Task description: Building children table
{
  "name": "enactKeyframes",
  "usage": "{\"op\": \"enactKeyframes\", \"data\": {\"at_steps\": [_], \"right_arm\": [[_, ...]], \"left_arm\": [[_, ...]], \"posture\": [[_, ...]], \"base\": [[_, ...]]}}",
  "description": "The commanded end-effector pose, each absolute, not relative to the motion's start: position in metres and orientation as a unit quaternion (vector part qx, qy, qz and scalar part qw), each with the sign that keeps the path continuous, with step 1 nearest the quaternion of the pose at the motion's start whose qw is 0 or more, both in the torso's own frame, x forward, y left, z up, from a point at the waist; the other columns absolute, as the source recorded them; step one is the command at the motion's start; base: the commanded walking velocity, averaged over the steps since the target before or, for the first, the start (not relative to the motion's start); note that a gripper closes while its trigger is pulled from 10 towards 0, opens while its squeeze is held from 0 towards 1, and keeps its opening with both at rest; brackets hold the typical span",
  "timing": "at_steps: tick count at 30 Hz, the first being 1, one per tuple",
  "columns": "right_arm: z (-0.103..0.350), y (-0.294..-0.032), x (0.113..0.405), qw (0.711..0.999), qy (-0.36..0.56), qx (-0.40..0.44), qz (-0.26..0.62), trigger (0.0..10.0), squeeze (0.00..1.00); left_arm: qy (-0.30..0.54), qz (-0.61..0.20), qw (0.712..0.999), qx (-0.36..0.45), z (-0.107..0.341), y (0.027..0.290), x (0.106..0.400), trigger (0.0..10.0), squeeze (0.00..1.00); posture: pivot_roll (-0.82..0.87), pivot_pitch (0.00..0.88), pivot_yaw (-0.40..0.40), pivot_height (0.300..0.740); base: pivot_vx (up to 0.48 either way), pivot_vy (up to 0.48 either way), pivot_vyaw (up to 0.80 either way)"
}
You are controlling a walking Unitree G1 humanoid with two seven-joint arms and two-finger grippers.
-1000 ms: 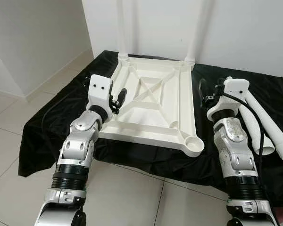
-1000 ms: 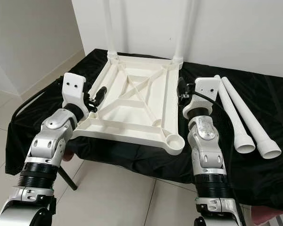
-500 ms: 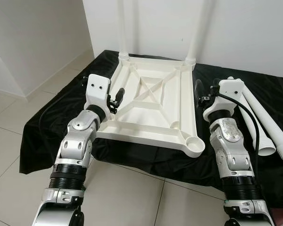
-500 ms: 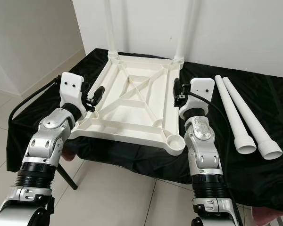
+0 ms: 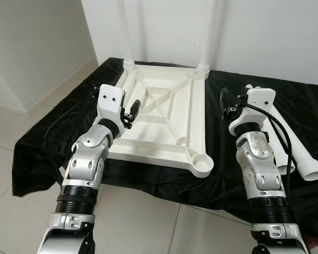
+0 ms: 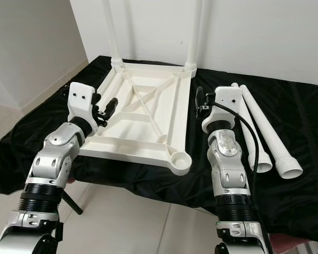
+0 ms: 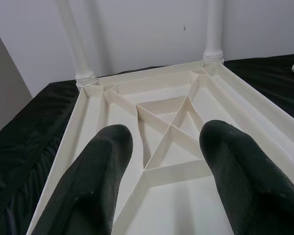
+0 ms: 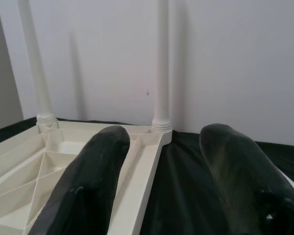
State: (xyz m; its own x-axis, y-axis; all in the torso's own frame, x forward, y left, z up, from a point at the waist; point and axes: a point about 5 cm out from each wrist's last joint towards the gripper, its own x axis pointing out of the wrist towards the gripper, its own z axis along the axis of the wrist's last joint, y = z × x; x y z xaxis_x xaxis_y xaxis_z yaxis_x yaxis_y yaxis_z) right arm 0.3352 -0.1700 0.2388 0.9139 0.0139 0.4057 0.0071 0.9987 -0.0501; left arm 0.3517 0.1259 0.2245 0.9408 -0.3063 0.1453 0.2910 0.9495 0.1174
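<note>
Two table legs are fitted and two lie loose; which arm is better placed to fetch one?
Probably the right: its gripper hangs open right beside the loose legs, while the left gripper is across the tabletop.

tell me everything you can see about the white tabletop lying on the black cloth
The tabletop is white moulded plastic, lying upside down on the black cloth, ribbed underside up with a cross brace at the centre. Two legs stand upright in its far corner sockets; the near right socket is empty. The left gripper, fingers open, hovers at its left edge.
</note>
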Motion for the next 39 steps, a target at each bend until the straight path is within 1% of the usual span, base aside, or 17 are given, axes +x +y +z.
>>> {"op": "enactKeyframes", "data": {"at_steps": [1,11,26,39], "right_arm": [[0.2389,-0.1653,0.3358,0.978,-0.209,-0.023,0.010,10.0,0.00],[0.2397,-0.1640,0.3361,0.977,-0.211,-0.026,0.015,10.0,0.00],[0.2408,-0.1626,0.3367,0.976,-0.214,-0.027,0.019,10.0,0.00],[0.2458,-0.1617,0.3408,0.978,-0.206,-0.024,0.018,10.0,0.00]], "left_arm": [[-0.078,-0.114,0.989,0.047,0.2235,0.1326,0.3515,10.0,0.00],[-0.077,-0.115,0.989,0.047,0.2231,0.1315,0.3516,10.0,0.00],[-0.078,-0.115,0.989,0.046,0.2233,0.1314,0.3519,10.0,0.00],[-0.079,-0.116,0.989,0.045,0.2261,0.1300,0.3515,10.0,0.00]], "posture": [[-0.10,0.040,0.076,0.740],[-0.10,0.031,0.070,0.740],[-0.10,0.024,0.067,0.740],[-0.10,0.035,0.066,0.740]], "base": [[0.000,-0.296,0.00],[0.000,-0.050,0.00],[0.000,-0.327,0.00],[0.000,0.000,0.00]]}}
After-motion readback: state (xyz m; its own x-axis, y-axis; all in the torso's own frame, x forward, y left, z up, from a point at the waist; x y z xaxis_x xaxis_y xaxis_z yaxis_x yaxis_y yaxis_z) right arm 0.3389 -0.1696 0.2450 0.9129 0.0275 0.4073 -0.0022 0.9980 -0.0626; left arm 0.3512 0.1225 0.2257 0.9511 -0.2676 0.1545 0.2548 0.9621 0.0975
